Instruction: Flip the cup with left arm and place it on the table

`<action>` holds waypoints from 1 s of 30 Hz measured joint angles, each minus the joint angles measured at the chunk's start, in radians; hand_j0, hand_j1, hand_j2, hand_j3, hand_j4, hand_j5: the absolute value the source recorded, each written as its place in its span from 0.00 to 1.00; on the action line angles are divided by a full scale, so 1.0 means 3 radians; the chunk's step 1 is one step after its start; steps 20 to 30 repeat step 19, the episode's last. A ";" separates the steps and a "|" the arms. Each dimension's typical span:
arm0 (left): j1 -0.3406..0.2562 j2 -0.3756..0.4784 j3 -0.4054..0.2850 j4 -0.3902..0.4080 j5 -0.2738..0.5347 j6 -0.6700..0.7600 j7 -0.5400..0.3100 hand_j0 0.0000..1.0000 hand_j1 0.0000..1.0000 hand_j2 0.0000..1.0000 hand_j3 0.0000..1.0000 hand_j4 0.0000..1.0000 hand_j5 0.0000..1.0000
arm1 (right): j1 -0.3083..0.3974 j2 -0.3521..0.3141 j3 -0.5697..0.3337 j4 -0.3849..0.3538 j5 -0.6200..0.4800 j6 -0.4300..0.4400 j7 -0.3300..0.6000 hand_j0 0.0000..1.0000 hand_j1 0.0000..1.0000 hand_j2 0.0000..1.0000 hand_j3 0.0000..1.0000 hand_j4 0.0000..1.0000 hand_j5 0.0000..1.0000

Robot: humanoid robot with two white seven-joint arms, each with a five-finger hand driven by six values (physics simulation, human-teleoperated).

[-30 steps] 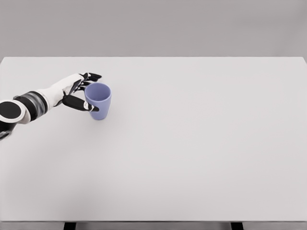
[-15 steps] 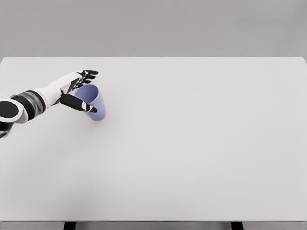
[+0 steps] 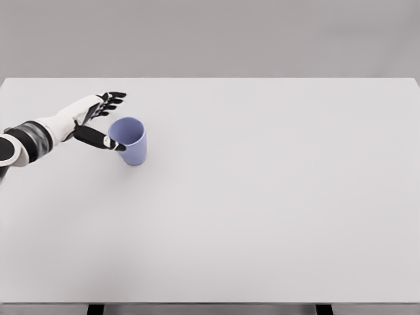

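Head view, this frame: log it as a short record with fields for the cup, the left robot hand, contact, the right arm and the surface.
cup: lavender cup, mouth up, standing upright, on the left part of the table
left robot hand: left robot hand beside the cup, fingers spread, holding nothing
contact: thumb tip at the cup's rim; no grasp
right arm: not in view
surface: white table
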 measured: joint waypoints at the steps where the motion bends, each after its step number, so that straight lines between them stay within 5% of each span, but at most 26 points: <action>1: 0.0000 0.0026 0.0007 0.0000 0.0001 -0.0016 0.0000 1.00 1.00 1.00 1.00 1.00 1.00 | 0.0000 0.0000 0.0000 0.0000 0.0000 -0.0001 0.0000 1.00 1.00 1.00 1.00 1.00 1.00; 30: 0.0000 0.0396 0.0186 0.0000 0.0004 -0.0074 0.0005 1.00 1.00 1.00 1.00 1.00 1.00 | 0.0000 0.0000 0.0000 0.0000 0.0000 -0.0001 0.0000 1.00 1.00 1.00 1.00 1.00 1.00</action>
